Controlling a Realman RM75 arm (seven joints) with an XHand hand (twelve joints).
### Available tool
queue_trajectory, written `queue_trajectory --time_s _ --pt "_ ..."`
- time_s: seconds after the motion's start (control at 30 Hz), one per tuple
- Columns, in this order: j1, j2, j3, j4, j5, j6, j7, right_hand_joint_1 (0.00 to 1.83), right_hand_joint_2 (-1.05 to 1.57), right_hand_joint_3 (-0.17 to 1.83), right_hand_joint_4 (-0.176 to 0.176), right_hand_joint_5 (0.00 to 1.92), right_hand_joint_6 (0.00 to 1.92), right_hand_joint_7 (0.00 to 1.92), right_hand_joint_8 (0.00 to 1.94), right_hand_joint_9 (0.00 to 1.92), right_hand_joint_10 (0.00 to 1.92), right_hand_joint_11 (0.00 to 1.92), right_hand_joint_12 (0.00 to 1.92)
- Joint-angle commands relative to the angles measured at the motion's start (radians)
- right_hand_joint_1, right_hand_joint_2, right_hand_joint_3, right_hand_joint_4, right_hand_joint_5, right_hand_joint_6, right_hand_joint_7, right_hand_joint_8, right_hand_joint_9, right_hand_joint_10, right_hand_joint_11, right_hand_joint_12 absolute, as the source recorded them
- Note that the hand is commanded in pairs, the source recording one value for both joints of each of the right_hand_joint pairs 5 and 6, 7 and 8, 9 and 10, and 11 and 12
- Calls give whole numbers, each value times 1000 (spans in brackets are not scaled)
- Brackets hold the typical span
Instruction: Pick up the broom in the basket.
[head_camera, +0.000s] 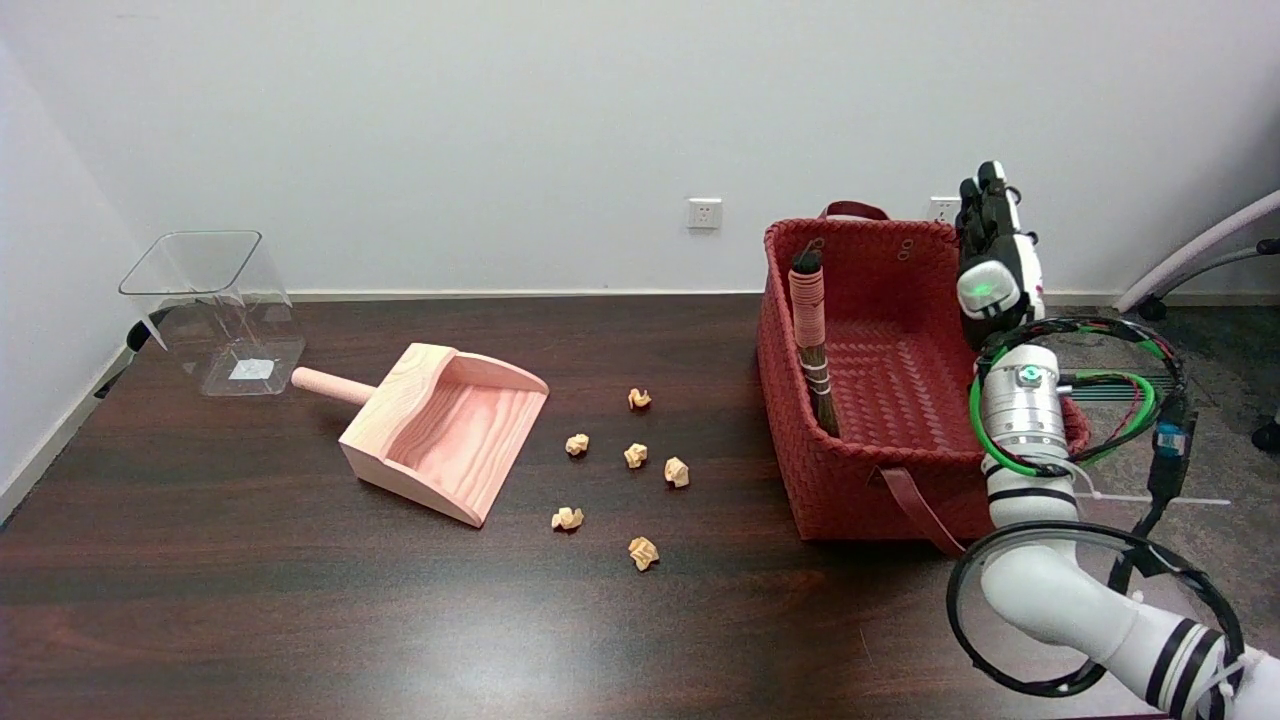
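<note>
Overhead, from the head view, the right hand (988, 255) hovers above the right rim of the red woven basket (800, 440), fingers pointing forward and nearly level, holding nothing. Inside, a small brown broom with a pink-wrapped handle (812, 335) leans upright against the left wall. Crumpled paper balls (640, 455) and a pale wooden dustpan (445, 432) lie on the dark tabletop (300, 600).

Bright, even overhead light leaves a pale glare patch on the dark counter (520, 680) near the bottom edge, with soft shadows and sharp focus throughout
</note>
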Motion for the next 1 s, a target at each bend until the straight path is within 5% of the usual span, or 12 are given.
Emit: queue_trajectory --time_s 0.03,0.37,1.0 --pt "-133 -2 9 -254 210 -57 -471 643 -537 132 0 0 0 101 101 0 0 0 0" --pt "-151 -2 24 -408 254 -109 -755 746 -743 286 0 0 0 97 97 0 0 0 0" --pt "-95 -31 -27 -411 250 -212 -765 775 -803 307 0 0 0 108 108 0 0 0 0"
